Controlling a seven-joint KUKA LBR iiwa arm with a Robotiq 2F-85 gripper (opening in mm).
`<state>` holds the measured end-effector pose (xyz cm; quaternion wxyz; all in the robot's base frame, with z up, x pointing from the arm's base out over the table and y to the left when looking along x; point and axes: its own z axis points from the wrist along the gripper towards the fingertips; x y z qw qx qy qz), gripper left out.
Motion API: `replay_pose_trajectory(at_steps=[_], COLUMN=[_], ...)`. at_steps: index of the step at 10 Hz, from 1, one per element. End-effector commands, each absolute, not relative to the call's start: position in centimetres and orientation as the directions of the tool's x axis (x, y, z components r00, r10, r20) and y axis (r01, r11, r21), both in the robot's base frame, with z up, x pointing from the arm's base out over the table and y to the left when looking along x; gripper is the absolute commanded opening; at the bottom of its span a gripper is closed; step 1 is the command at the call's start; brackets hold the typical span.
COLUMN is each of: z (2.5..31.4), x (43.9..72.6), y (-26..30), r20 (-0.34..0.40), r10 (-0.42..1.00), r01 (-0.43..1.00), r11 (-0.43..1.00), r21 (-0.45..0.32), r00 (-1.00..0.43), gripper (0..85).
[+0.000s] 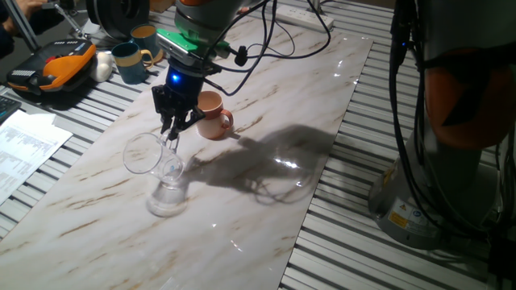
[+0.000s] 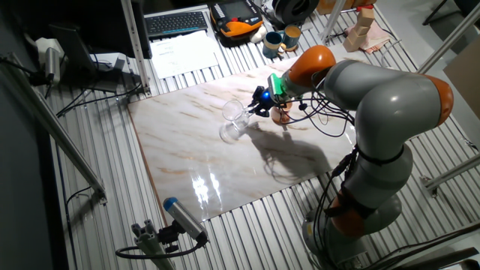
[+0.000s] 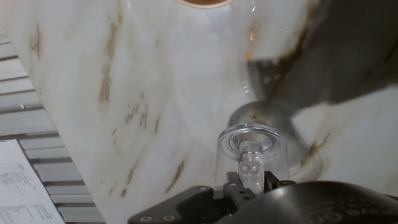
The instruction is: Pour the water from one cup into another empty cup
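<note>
Terracotta mug (image 3: 203,2) is cut off by the top edge in hand view, only its rim shown. Water cannot be made out in the glass mug (image 1: 165,173). Claw (image 1: 172,131) fingertips are closed on the handle; glass mug is gripped.

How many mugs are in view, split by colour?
Clear glass mug: 1
Terracotta mug: 1
Dark teal mug: 1
Tan mug: 1
Total: 4
</note>
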<state>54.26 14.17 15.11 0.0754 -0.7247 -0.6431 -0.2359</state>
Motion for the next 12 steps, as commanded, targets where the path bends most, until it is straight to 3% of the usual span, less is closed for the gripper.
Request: replay_pose_trajectory(at_steps=[1,5,12], z=[15.06,15.01,15.01], x=[54.26,54.30,54.30], y=[14.10,14.05,14.05], r20=[0.443,0.463,0.428], r10=[0.894,0.885,0.903], r01=[0.968,0.973,0.975], r11=[-0.159,-0.140,-0.129], r21=[0.193,0.183,0.178], r00=[0.059,0.041,0.042], gripper=[0.0,0.0,0.0])
